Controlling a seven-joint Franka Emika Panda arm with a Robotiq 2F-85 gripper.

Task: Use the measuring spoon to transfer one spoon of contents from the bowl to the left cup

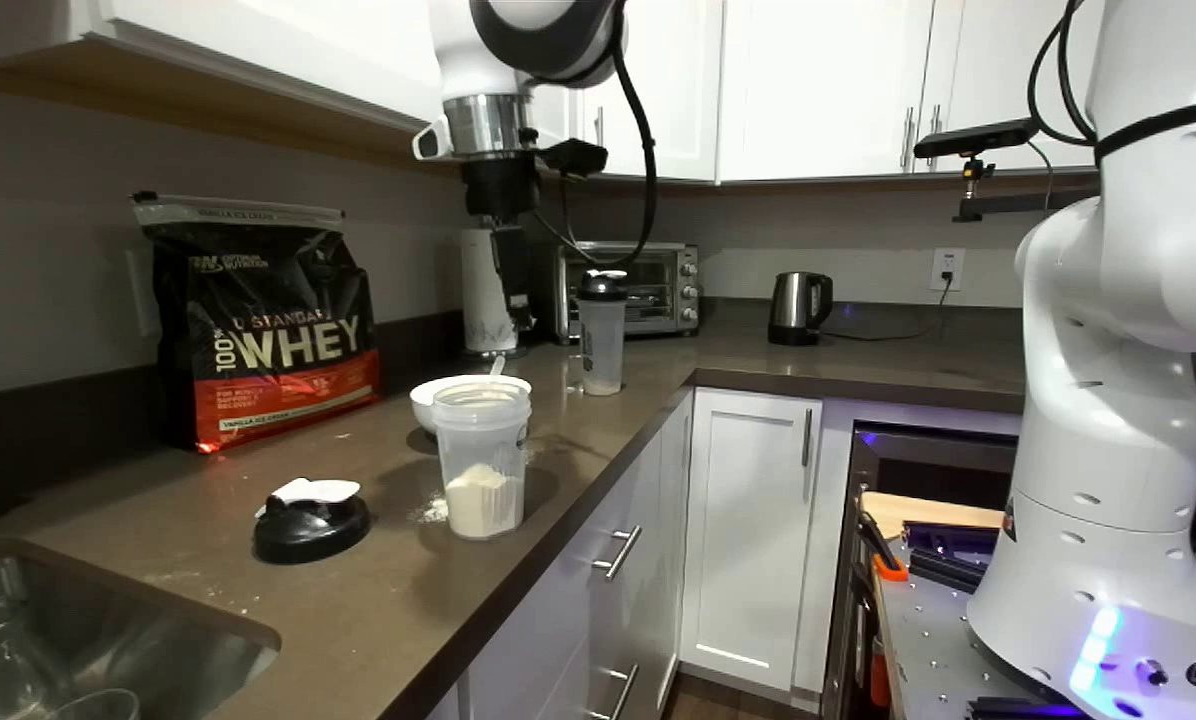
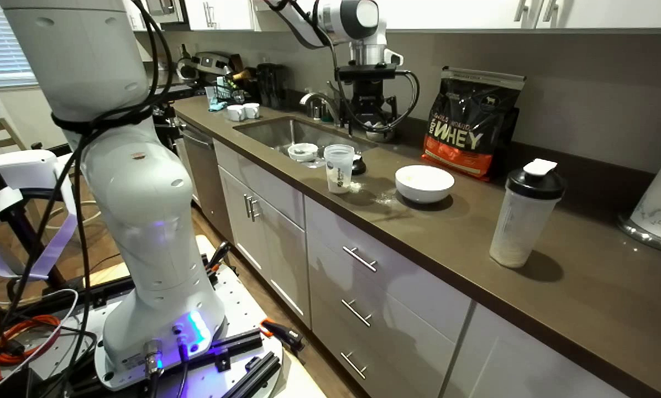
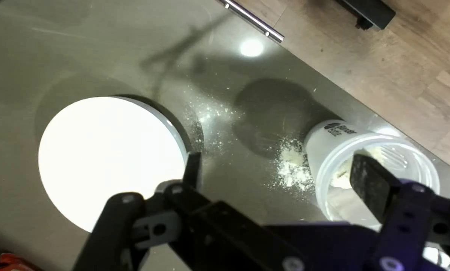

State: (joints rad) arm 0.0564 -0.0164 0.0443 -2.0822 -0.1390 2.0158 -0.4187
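Observation:
My gripper (image 3: 281,177) is open and empty, held above the counter between the bowl and the cup; it shows in both exterior views (image 1: 518,300) (image 2: 372,113). The white bowl (image 2: 423,185) looks overexposed in the wrist view (image 3: 108,158), so its contents are hidden there. In an exterior view a thin whitish handle (image 1: 498,365), probably the measuring spoon's, sticks up at the bowl; the spoon's scoop is hidden. The open translucent left cup (image 1: 483,430) stands upright with pale powder inside; it also shows in the wrist view (image 3: 324,158) and an exterior view (image 2: 339,160).
A lidded shaker bottle (image 2: 524,221) stands beyond the bowl. A black lid (image 1: 313,525) lies near the sink (image 1: 148,640). A whey bag (image 1: 268,330) stands against the wall. Spilled powder (image 3: 292,165) lies beside the cup. The counter's front edge is close to the cup.

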